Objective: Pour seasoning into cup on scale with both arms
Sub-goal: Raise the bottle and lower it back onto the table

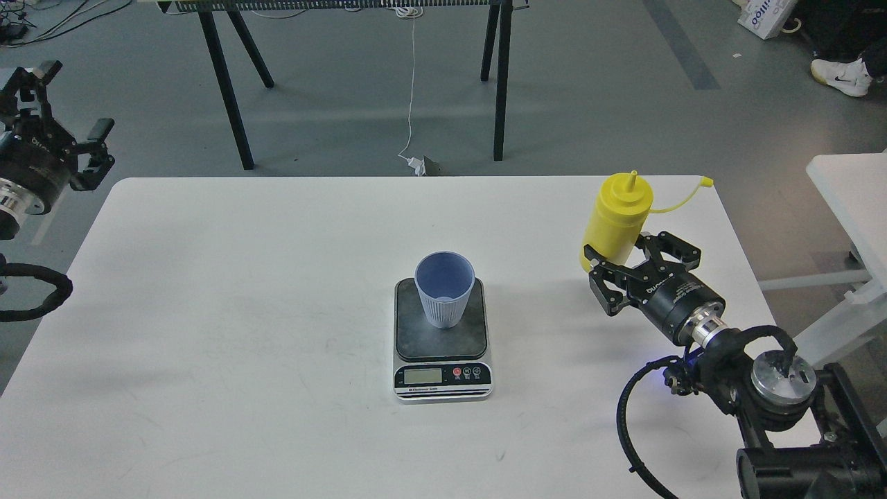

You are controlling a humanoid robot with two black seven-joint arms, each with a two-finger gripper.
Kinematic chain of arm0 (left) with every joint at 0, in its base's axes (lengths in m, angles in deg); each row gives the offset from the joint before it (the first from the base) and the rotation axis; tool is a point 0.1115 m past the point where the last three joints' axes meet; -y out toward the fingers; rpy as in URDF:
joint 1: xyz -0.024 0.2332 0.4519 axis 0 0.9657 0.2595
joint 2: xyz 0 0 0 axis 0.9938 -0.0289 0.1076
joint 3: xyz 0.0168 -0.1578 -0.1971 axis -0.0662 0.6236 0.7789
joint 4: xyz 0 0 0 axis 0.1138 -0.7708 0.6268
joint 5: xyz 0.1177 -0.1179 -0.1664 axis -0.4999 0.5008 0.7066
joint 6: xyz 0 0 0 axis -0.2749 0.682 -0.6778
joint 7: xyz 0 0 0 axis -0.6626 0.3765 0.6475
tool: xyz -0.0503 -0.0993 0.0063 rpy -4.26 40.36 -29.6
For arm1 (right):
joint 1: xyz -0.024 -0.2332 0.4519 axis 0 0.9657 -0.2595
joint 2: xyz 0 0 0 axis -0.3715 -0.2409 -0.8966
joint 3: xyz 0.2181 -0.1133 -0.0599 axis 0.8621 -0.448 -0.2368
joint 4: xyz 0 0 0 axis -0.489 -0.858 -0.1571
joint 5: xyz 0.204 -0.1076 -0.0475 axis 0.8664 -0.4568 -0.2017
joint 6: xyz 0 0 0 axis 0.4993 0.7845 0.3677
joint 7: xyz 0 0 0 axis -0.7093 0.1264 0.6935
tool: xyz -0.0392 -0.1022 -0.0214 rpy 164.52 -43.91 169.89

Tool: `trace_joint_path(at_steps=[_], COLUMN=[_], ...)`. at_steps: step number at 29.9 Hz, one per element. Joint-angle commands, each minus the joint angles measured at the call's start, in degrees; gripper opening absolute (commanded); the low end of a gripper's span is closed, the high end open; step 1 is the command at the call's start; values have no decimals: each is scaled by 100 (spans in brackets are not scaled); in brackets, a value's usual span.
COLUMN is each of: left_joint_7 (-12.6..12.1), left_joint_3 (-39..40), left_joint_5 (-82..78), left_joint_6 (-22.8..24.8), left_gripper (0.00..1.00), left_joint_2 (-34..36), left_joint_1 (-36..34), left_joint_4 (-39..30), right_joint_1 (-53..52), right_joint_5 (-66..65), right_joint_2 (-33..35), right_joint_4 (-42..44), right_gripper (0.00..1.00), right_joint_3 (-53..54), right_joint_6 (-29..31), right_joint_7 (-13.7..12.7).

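The light-blue ribbed cup (445, 290) stands upright on the dark plate of the scale (442, 375) in the middle of the white table (229, 298). The yellow seasoning bottle (617, 211) is held upright in the air near the table's right edge, nozzle up, its tethered cap (705, 181) hanging open to the right. My right gripper (629, 252) is closed around the bottle's lower body from the near right side. My left gripper (73, 102) is open and empty, hovering off the table's far left corner, well away from the cup.
Black trestle legs (229, 90) and a white cable (413, 83) stand on the grey floor behind the table. A second white table (849, 187) sits to the right. A person's shoe (842, 75) is at the top right.
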Motion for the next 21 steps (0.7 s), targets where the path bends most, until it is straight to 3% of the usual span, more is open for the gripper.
trace_joint_path(at_steps=[1,11,15,17,19,20,21], left_joint_7=[1,1,1,1,1,1,1], left_joint_3=[0,0,0,0,-8,-9,-9], left_joint_5=[-2,-2,-2,-2,-2,-2,-11], left_joint_6=[1,1,1,1,1,1,1], left_gripper=[95,95,95,95,95,95,95], left_joint_2=[42,-1,-1,-1,7,16,16], left_joint_1=[30,30,30,30,30,30,30], left_joint_4=[0,0,0,0,0,0,0], right_joint_1=[37,2,2,2,10,19,19], right_joint_5=[-10,-19,-19,-28,-19,-19,-19], right_joint_2=[16,42,42,42,51,59,86], right_joint_4=[618,1279,1270,1270,1235,1235,1217], right_gripper=[5,7,16,31,37,47,70], right_joint_3=[-55,-169,-205,-205,-213,-205,-205], right_joint_6=[322,701,701,701,701,701,701], right_joint_7=[1,1,1,1,1,1,1])
